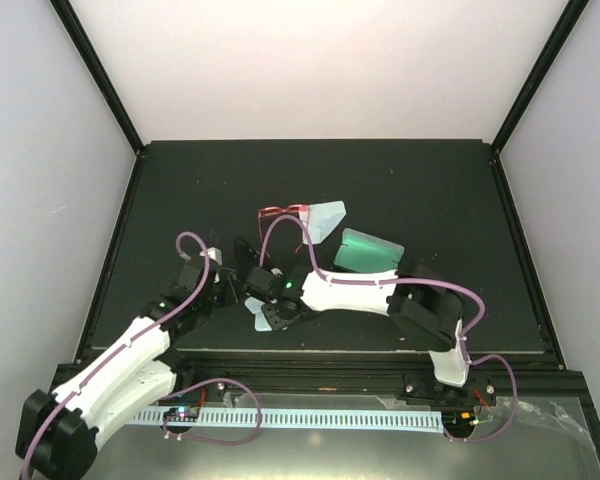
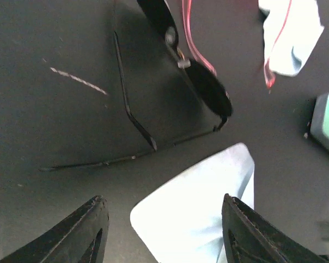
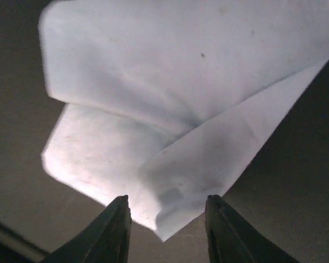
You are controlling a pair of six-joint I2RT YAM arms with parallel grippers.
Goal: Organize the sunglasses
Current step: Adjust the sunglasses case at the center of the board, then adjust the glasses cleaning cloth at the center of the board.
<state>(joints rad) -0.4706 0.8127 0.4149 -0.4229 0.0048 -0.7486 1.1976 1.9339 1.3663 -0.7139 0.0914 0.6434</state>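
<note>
Approach step, I judge: left gripper (image 2: 163, 201), jaws spread wide and empty, faces black pair (image 2: 208, 90) lying unfolded; right gripper (image 3: 167, 201), likewise spread and empty, over cloth (image 3: 170, 98); next I need a clean frame pinch.

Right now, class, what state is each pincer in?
Left pincer: open, holding nothing.
Right pincer: open, straddling a corner of the pale blue cloth.
</note>
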